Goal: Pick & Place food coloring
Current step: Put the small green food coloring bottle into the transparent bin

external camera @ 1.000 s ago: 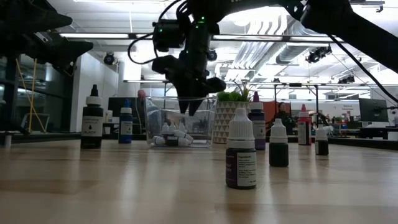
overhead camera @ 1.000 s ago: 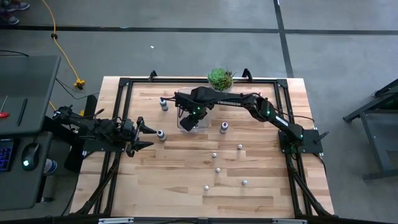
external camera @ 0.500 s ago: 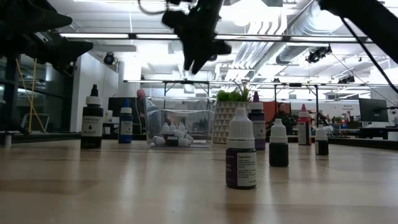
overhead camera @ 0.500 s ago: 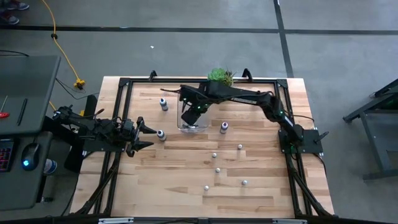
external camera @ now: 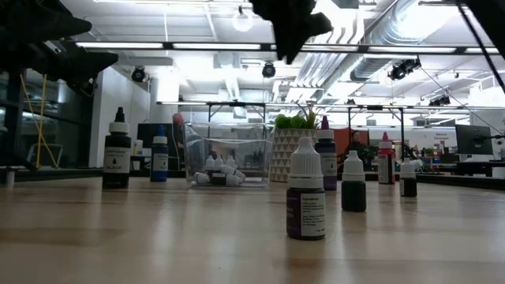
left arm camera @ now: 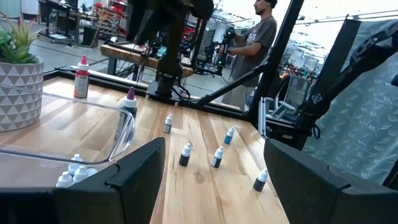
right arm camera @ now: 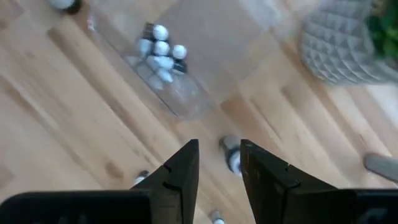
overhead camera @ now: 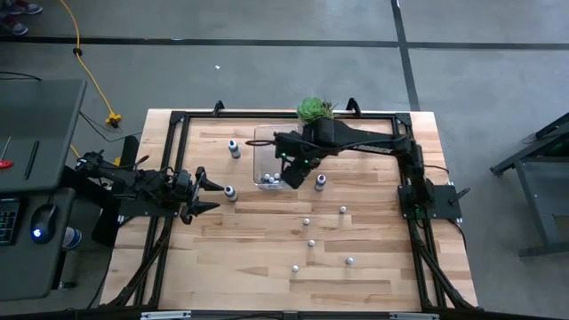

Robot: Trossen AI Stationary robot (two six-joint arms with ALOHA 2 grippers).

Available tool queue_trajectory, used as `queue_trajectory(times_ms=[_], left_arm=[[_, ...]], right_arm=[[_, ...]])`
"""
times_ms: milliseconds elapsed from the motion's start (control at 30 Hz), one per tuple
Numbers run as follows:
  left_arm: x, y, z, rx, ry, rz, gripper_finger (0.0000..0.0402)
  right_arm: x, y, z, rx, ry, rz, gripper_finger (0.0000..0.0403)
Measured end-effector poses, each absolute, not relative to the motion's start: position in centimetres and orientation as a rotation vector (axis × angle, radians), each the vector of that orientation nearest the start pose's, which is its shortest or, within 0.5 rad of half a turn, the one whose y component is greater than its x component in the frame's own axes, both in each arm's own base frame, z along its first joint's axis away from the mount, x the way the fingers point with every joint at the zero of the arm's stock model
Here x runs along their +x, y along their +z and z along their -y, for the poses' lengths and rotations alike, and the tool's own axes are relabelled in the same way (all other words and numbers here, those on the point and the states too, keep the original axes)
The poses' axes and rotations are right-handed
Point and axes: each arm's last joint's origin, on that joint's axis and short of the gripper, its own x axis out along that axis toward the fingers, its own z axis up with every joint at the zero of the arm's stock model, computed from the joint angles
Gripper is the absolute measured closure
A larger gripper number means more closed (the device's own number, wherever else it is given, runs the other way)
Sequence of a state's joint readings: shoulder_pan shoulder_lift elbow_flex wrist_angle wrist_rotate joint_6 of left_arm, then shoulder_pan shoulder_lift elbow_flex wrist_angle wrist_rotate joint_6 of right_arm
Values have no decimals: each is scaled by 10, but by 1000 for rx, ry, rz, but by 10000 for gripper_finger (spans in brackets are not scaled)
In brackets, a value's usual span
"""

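Observation:
Several small food coloring bottles lie in a heap inside the clear bin near the table's far edge. Others stand apart on the wood, such as a purple one just right of the bin, one near my left gripper, and several toward the near edge. My right gripper hangs high above the bin's right side, pointing down, open and empty; the right wrist view shows the purple bottle far below it. My left gripper waits open at the table's left edge.
A green succulent in a white pot stands just right of the bin's far right corner, at the far edge. A black frame runs around the table. A person stands beyond the table in the left wrist view.
My right gripper has risen from just above the bin, going steeply up and toward the table's right edge, and now hangs over the bin's right side. The bottles in the bin and on the table have stayed where they were.

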State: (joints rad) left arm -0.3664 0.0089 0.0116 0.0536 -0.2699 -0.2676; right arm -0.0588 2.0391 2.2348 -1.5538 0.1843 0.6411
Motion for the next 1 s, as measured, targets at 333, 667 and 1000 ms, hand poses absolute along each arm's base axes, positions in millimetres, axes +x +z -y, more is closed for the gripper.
queue_trajectory(times_ms=[333,667,1000], left_arm=[[93,172,27,-285,-103,40,130],[93,172,27,-285,-103,40,130],[93,172,27,-285,-104,41,130]], right_arm=[[321,307,13,712,-753,-1321,295],[271,252,-11,848,-772,-1348,294],[269,213,-22,860,-654,-1361,294]])
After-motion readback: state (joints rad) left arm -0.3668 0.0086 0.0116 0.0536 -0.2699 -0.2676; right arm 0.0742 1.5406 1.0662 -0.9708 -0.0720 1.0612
